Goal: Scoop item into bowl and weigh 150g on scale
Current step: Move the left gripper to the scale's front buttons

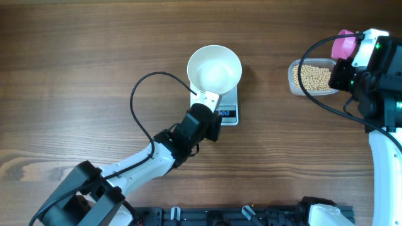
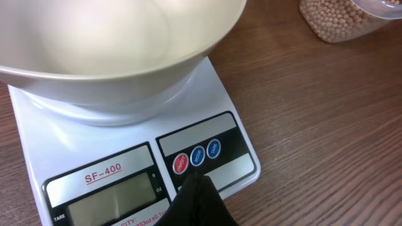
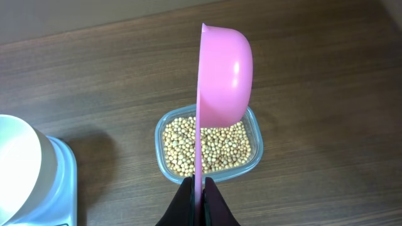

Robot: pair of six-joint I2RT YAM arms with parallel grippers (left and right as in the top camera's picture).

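A robotics lab bench: a brown wood-grain table point(image 1: 75, 63) flanked by a white-and-black left robot arm point(image 1: 154, 157) and right robot arm point(image 1: 384, 154), with loose black cables point(image 1: 133, 94) and a black mounting rail point(image 1: 207, 215) at its edge. Kitchen goods are set out: small white square digital scale point(image 1: 230, 105), round white bowl point(image 1: 214, 69), clear plastic tub point(image 1: 293, 78) of small tan beans point(image 1: 314, 76), pink plastic scoop point(image 3: 224, 69).

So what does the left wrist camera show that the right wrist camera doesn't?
Only the left wrist view shows the scale's display, its SF-400 label and three round buttons. Only the right wrist view shows the pink scoop, held on edge above the beans. Both show the white bowl sitting on the scale, the clear tub of beans, and the wooden table.
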